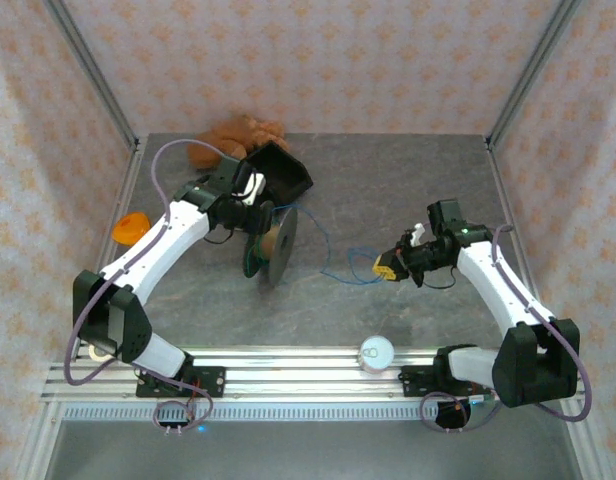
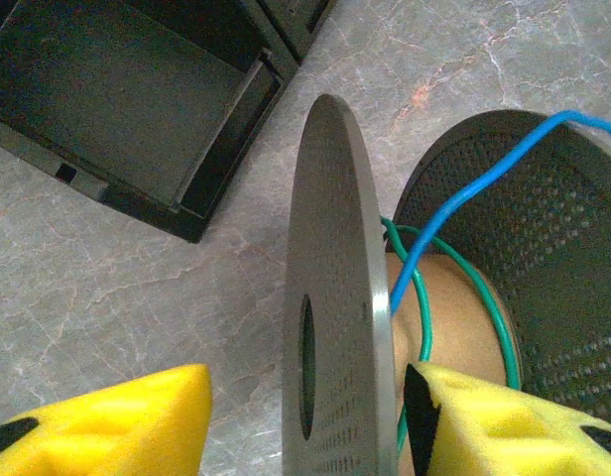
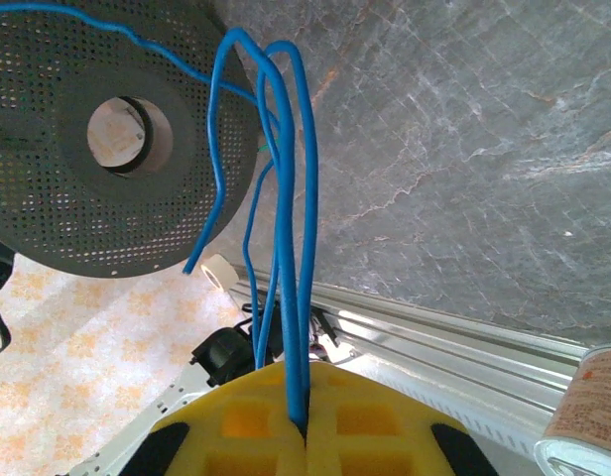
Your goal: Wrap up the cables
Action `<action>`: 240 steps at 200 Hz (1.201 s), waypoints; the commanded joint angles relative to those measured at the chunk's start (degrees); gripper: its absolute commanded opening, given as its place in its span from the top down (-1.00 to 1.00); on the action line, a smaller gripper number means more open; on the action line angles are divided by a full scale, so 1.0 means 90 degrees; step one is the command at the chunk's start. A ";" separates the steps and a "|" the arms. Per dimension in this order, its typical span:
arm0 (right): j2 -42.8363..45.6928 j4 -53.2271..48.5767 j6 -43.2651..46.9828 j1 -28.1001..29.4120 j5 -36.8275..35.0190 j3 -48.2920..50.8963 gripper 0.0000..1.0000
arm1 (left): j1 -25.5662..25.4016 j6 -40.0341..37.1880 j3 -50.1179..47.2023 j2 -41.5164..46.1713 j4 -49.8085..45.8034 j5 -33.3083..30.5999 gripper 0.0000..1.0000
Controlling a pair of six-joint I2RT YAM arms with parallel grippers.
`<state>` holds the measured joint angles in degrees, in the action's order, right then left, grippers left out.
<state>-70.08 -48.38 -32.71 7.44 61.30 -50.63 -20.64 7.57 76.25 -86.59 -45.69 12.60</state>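
The grey stone counter carries an open black box at the far middle, and just nearer than it, left of centre, a grey perforated spool standing on its rims. The left gripper reaches over the spool with its jaws set wide, straddling one flange; a yellow pad sits on each side and a gap shows on the outer side, so they bracket the disc rather than pinch it. The right gripper, well to the right of the spool, has its jaws pressed together on several looped strands of the blue cable, which runs from there across the counter to the spool. The green cable lies in a few turns around the cardboard core, and the blue one crosses over it. I judge winding the blue cable to be the step in hand, barely begun; the next move calls for steadying or turning the spool while the right side feeds slack under light tension, keeping the strand between the flanges
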 commanded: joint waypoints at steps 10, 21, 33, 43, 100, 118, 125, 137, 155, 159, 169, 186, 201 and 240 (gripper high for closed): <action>-0.0060 0.0055 0.0052 0.0042 0.0025 -0.0234 1.00 | -0.0069 -0.0098 0.0236 -0.0128 -0.0174 -0.0114 0.12; -0.0064 0.0061 0.0061 0.0046 0.0017 -0.0243 1.00 | -0.0077 -0.0099 0.0275 -0.0184 -0.0195 -0.0115 0.14; -0.0071 0.0064 0.0060 0.0052 0.0026 -0.0257 1.00 | -0.0081 -0.0110 0.0300 -0.0237 -0.0197 -0.0117 0.17; -0.0065 0.0056 0.0059 0.0062 0.0030 -0.0253 1.00 | -0.0089 -0.0110 0.0306 -0.0260 -0.0187 -0.0112 0.18; -0.0060 0.0101 0.0041 0.0120 0.0086 -0.0273 1.00 | -0.0099 -0.0109 0.0422 -0.0393 -0.0174 -0.0128 0.33; -0.0045 0.0114 0.0028 0.0129 0.0093 -0.0279 1.00 | -0.0109 -0.0109 0.0425 -0.0436 -0.0160 -0.0158 0.42; -0.0047 0.0118 0.0031 0.0130 0.0093 -0.0282 1.00 | -0.0113 -0.0112 0.0434 -0.0455 -0.0148 -0.0169 0.44; -0.0051 0.0097 0.0039 0.0125 0.0102 -0.0292 1.00 | -0.0120 -0.0114 0.0442 -0.0482 -0.0138 -0.0195 0.51; -0.0035 0.0103 0.0040 0.0140 0.0108 -0.0304 1.00 | -0.0135 -0.0114 0.0454 -0.0511 -0.0138 -0.0238 0.66; -0.0035 0.0102 0.0038 0.0135 0.0104 -0.0302 1.00 | -0.0138 -0.0109 0.0454 -0.0507 -0.0129 -0.0254 0.72; -0.0035 0.0111 0.0040 0.0146 0.0133 -0.0295 1.00 | -0.0140 -0.0114 0.0473 -0.0517 -0.0138 -0.0279 0.89; -0.0035 0.0108 0.0059 0.0144 0.0105 -0.0271 1.00 | -0.0158 -0.0152 0.0517 -0.0560 -0.0176 -0.0319 1.00; -0.0035 0.0143 0.0054 0.0145 0.0102 -0.0262 1.00 | -0.0187 -0.0214 0.0513 -0.0541 -0.0153 -0.0378 1.00; -0.0014 -0.0048 0.0224 0.0140 -0.0432 -0.0497 1.00 | -0.0225 -0.0246 0.0500 -0.0298 -0.0066 -0.0477 1.00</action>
<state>-70.67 -48.05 -32.60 8.32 60.95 -51.62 -22.28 6.04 79.09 -91.00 -46.04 10.33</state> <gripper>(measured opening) 0.045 0.079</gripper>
